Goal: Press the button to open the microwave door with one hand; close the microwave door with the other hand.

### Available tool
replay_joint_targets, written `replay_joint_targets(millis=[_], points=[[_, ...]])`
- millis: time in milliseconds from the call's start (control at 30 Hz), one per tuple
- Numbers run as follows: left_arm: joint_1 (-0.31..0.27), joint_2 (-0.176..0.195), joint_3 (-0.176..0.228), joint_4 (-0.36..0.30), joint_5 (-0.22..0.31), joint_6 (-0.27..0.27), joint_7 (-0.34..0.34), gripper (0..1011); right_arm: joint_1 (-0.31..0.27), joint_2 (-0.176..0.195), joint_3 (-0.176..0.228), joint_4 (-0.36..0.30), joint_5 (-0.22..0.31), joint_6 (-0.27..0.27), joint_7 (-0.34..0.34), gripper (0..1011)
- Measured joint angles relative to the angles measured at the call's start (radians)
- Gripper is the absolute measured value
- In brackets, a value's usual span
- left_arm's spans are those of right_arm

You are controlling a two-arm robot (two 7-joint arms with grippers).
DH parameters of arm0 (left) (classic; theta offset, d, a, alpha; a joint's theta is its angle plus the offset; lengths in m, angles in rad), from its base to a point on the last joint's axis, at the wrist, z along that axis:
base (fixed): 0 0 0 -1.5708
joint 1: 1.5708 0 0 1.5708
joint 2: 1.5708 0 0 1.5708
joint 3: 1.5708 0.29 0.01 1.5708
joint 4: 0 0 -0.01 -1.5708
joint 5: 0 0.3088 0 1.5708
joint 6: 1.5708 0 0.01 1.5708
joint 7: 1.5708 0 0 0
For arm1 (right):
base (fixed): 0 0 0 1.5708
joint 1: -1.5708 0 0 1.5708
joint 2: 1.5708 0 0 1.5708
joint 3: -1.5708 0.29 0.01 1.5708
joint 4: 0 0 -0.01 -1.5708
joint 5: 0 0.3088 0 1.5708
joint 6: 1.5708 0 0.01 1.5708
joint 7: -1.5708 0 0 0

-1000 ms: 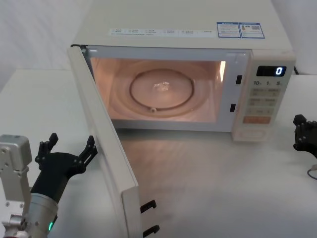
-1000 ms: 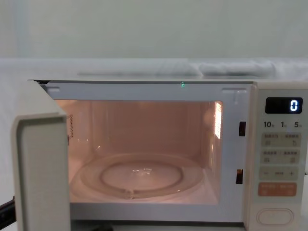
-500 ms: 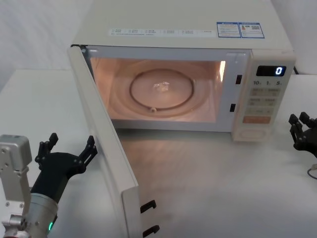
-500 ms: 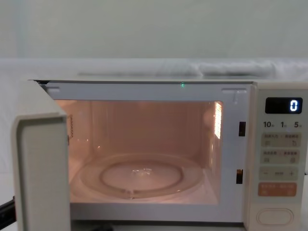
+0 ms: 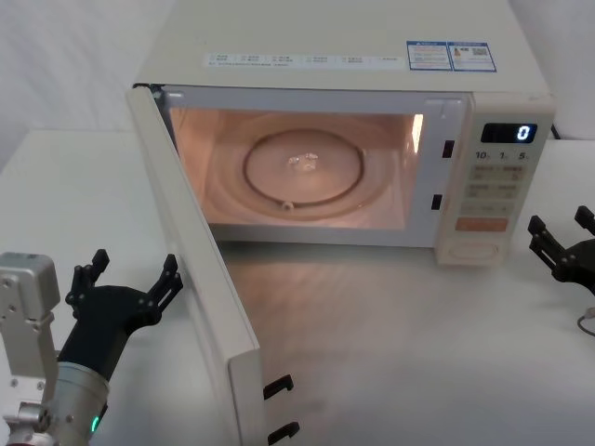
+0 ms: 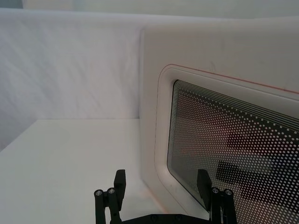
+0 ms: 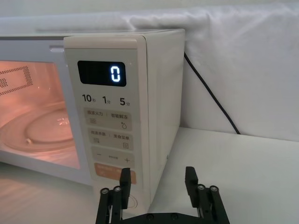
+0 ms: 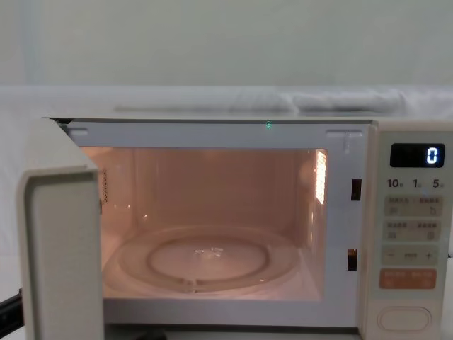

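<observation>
the microwave door (image 5: pixel 191 269) stands swung wide open at centre-left of the head view, cavity lit. the button (image 8: pixel 404 318) sits lower right in the chest view. left gripper (image 5: pixel 130 279), fingers spread, lower left beside the door; right gripper (image 5: pixel 562 243), spread, at the right edge.

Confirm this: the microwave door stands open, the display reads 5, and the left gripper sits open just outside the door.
Not quite: the display reads 0, as the chest view shows. The rest holds: the microwave door stands open, and the left gripper sits open just outside it.
</observation>
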Motion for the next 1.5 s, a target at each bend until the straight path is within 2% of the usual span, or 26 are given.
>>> replay_joint_targets(millis=[333,1500], points=[[0.0,0.0,0.0,0.0,0.0,0.0,0.0,1001,0.0,-0.001,0.0,-0.001,-0.001,0.001,-0.001,999],[0.0,0.0,0.0,0.0,0.0,0.0,0.0,1001,0.0,-0.001,0.0,-0.001,-0.001,0.001,-0.001,1002]])
